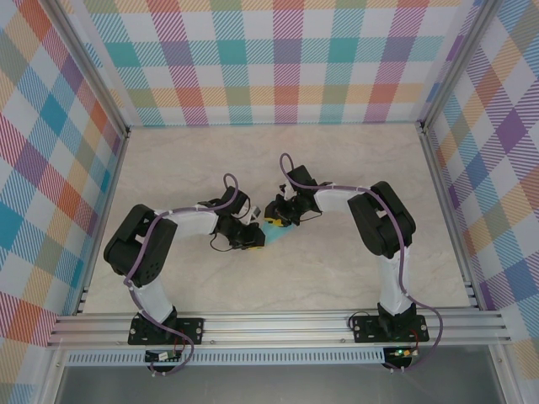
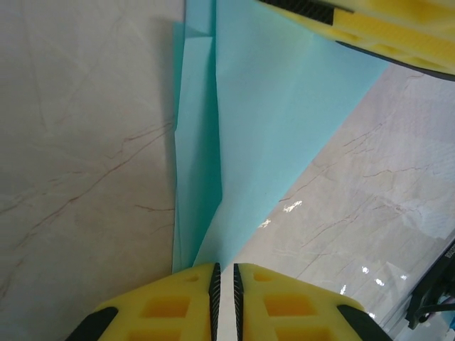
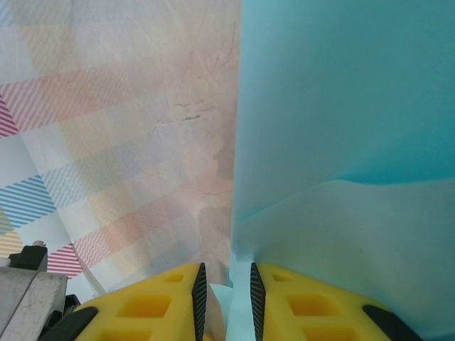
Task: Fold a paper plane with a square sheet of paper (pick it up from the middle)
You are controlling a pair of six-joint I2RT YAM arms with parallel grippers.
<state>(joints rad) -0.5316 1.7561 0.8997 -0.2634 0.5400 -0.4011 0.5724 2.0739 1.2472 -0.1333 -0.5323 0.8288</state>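
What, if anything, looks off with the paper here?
Nothing is spilled or torn. The turquoise paper, between the left gripper and right gripper, seems slightly unevenly folded: a narrow strip sticks out beside the crease.

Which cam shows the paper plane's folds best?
Left wrist: the paper plane shows its pointed outline, long crease and layered flaps. Top external gives a tiny cyan patch; right wrist gives a close-up face, no outline.

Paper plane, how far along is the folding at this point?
Done: the turquoise paper already carries layered folds and tapers to a point. In hand: nothing; the left gripper is at its pointed end, the right gripper at its wide end. Left: probably final creases; neither gripper is clamped on it.
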